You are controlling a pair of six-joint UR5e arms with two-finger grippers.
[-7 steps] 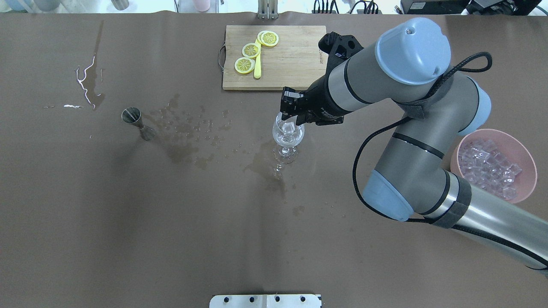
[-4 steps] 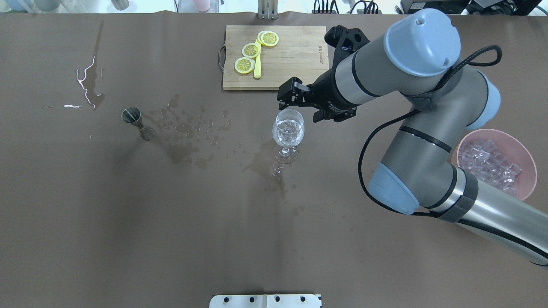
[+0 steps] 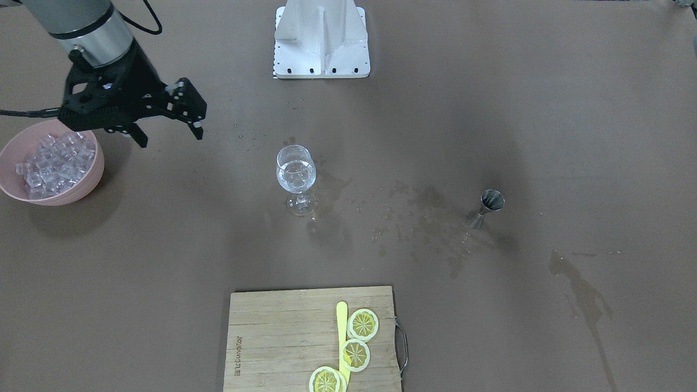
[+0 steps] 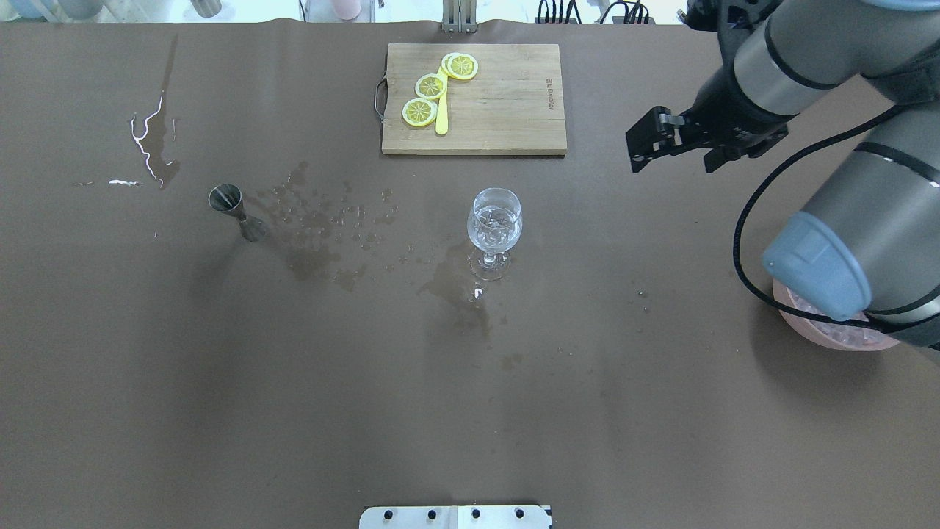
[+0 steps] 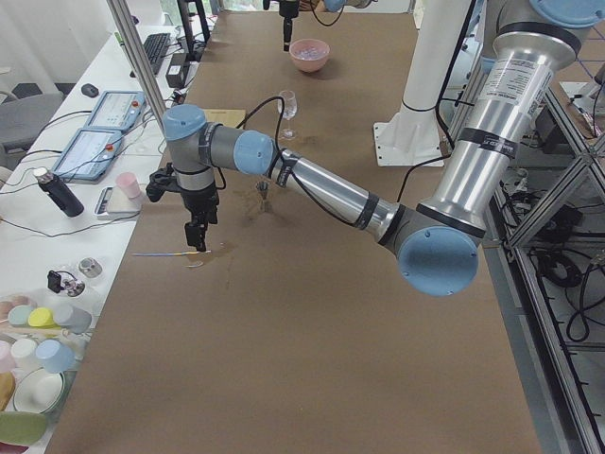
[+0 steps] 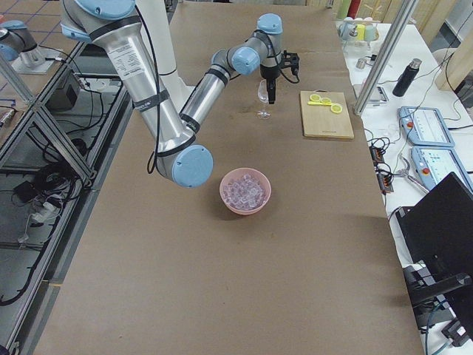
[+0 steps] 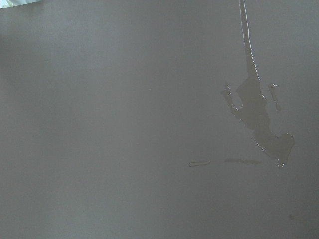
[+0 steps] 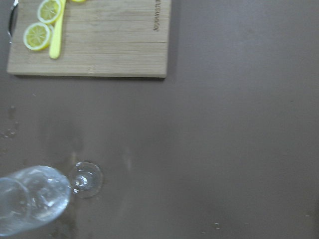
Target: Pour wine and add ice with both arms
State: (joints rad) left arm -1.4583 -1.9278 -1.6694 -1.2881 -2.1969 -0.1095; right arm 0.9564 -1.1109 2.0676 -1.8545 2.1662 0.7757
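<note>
A wine glass (image 4: pixel 495 220) stands mid-table with a little clear wine and ice in it; it also shows in the front view (image 3: pixel 295 174) and lower left in the right wrist view (image 8: pixel 30 204). A pink bowl (image 3: pixel 92 179) full of ice cubes (image 3: pixel 49 160) sits at the table's right end, mostly hidden under my right arm from overhead (image 4: pixel 837 338). My right gripper (image 4: pixel 672 156) hangs open and empty in the air between glass and bowl (image 3: pixel 170 136). My left gripper (image 5: pixel 196 236) shows only in the exterior left view, over a spill; it is open and empty.
A wooden cutting board (image 4: pixel 507 117) with lemon slices (image 4: pixel 429 87) and a yellow stick lies at the far edge. A steel jigger (image 4: pixel 236 209) stands left of the glass. Wet patches (image 4: pixel 316 235) spread between them. A white pedestal (image 3: pixel 321 38) stands at the robot's edge.
My right gripper was right over the glass rim; it has swung away right and up toward the bowl. An ice cube has settled in the glass.
</note>
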